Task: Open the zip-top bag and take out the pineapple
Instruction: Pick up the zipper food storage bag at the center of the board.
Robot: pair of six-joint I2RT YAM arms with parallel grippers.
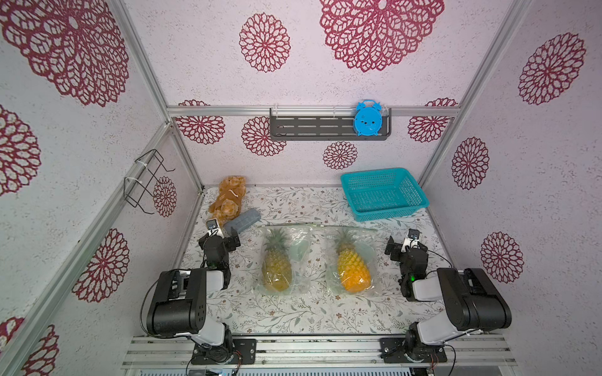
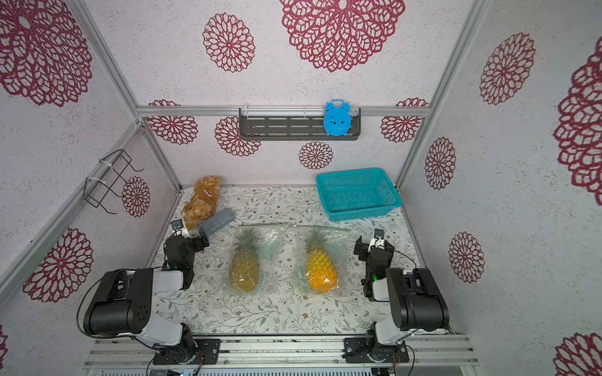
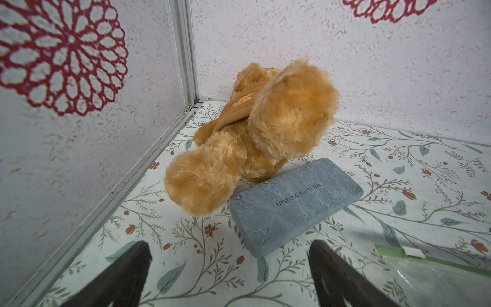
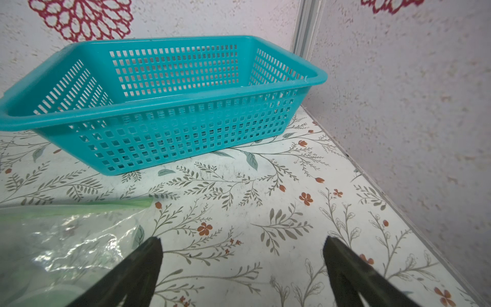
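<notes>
Two pineapples lie side by side mid-table in both top views, each in clear zip-top bag plastic: a greenish one (image 1: 277,263) (image 2: 245,263) and a brighter orange one (image 1: 351,267) (image 2: 321,267). A green zip strip (image 1: 293,224) with a white slider (image 1: 321,225) runs along their far ends. My left gripper (image 1: 219,239) (image 3: 230,247) stands open to the left of the bags, holding nothing. My right gripper (image 1: 407,245) (image 4: 243,239) stands open to their right, also holding nothing. The wrist views catch only the corners of the zip strip (image 3: 451,265) (image 4: 106,206).
A teal mesh basket (image 1: 391,211) (image 4: 159,106) sits at the back right. A tan teddy bear (image 1: 229,195) (image 3: 279,119) and a grey case (image 1: 244,219) (image 3: 292,202) lie at the back left, just ahead of my left gripper. A blue clock (image 1: 368,118) stands on a wall shelf.
</notes>
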